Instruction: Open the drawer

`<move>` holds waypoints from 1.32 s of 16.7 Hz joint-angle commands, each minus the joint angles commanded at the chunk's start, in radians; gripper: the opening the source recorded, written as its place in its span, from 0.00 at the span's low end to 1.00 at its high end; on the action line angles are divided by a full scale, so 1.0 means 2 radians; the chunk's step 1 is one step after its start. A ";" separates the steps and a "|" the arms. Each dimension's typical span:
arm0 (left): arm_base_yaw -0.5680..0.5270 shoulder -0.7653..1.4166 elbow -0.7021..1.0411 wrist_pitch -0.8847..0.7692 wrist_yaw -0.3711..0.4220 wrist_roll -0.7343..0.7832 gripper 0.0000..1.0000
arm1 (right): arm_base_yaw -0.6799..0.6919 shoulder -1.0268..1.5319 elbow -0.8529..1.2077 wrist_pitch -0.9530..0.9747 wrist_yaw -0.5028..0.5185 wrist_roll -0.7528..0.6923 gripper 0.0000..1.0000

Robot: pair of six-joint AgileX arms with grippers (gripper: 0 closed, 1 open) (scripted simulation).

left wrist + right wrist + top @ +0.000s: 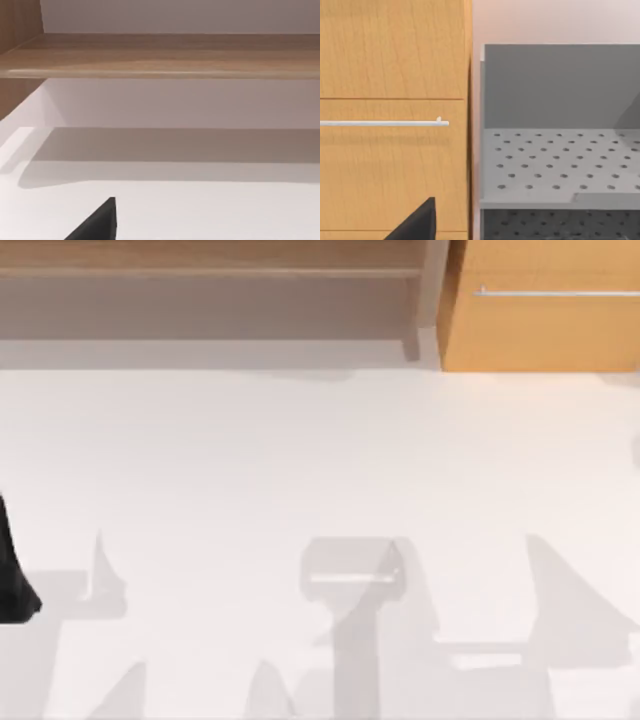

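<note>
The orange-tan drawer [540, 335] stands at the table's back right, its front flush with the cabinet and its thin silver bar handle [556, 292] running across it. The right wrist view faces that drawer front [390, 170] from a short distance, with the handle [385, 123] level across it. A black part of my right gripper [415, 224] shows at that view's edge, apart from the handle. My left arm [14, 575] sits at the table's far left edge, and a black part of my left gripper [95, 224] shows over the white table.
A paler brown-grey shelf unit [210, 290] runs along the back left, and its board [160, 55] faces the left wrist camera. A grey perforated rack [560, 160] stands beside the drawer cabinet. The white table [320, 460] spreads in front, crossed by arm shadows.
</note>
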 joint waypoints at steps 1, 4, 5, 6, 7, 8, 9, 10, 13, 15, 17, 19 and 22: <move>0.000 0.000 0.000 0.000 0.000 0.000 1.00 | 0.000 0.000 0.000 0.000 0.000 0.000 1.00; 0.000 0.000 0.000 0.000 0.000 0.000 1.00 | 0.002 -0.002 -0.002 -0.001 0.001 0.000 1.00; 0.000 0.000 0.000 0.000 0.000 0.000 1.00 | 0.002 -0.001 -0.002 0.000 0.001 -0.001 1.00; 0.000 0.000 0.000 0.000 0.000 0.000 1.00 | 0.008 0.003 0.001 0.005 0.005 -0.006 1.00; 0.000 0.000 0.000 0.000 0.000 0.000 1.00 | 0.017 0.013 0.005 0.014 0.012 -0.017 1.00; 0.000 0.000 0.000 0.000 0.000 0.000 1.00 | 0.030 0.028 0.011 0.027 0.022 -0.033 1.00; 0.000 0.000 0.000 0.000 0.000 0.000 1.00 | 0.046 0.047 0.019 0.043 0.035 -0.054 1.00; 0.000 0.000 0.000 0.000 0.000 0.000 1.00 | 0.064 0.069 0.027 0.063 0.050 -0.081 1.00; 0.000 0.000 0.000 0.000 0.000 0.000 1.00 | 0.127 0.150 0.056 0.132 0.105 -0.192 1.00; 0.000 0.000 0.000 0.000 0.000 0.000 1.00 | 0.170 0.213 0.072 0.180 0.146 -0.286 1.00; 0.000 0.000 0.000 0.000 0.000 0.000 1.00 | 0.209 0.283 0.088 0.230 0.186 -0.389 1.00; 0.000 0.000 0.000 0.000 0.000 0.000 1.00 | 0.244 0.357 0.104 0.283 0.223 -0.493 1.00; 0.000 0.000 0.000 0.000 0.000 0.000 1.00 | 0.280 0.459 0.125 0.355 0.270 -0.632 1.00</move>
